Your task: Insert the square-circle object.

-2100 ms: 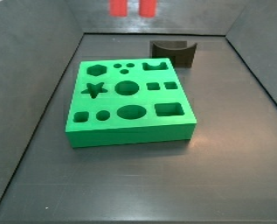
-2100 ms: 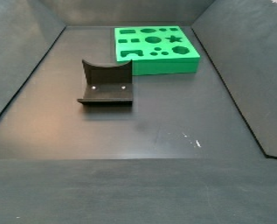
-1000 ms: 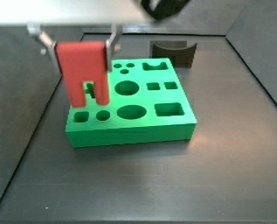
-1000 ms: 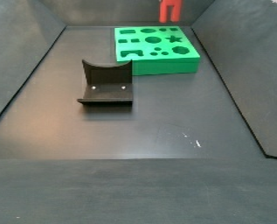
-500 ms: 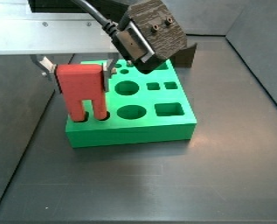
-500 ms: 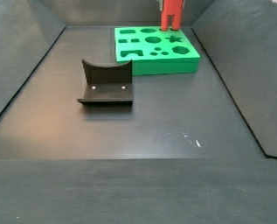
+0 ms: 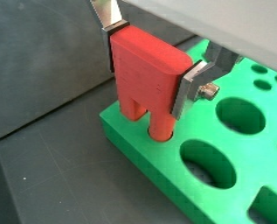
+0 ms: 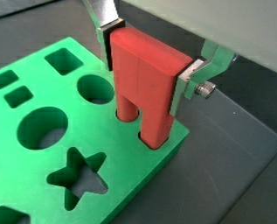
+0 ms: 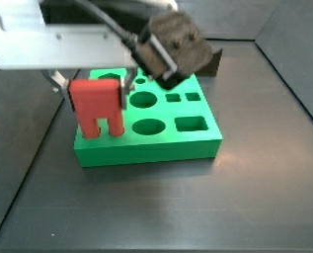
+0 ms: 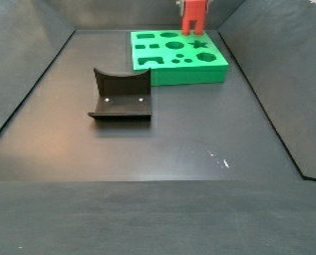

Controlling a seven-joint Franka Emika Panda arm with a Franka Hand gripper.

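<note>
The gripper (image 7: 155,72) has its jaws clamped on a red two-pronged piece (image 8: 147,83), one silver plate on each flank, in both wrist views. The prongs (smooth, matte plastic) reach down at a corner of the green board (image 7: 239,162), one tip at a round hole. The board is a thick slab cut with circles, squares and a star (image 8: 79,172). No writing is legible anywhere. In a side view a holder, dark with a curved scoop, sits left of centre on the dark desk (image 10: 187,149), right beside the board.
</note>
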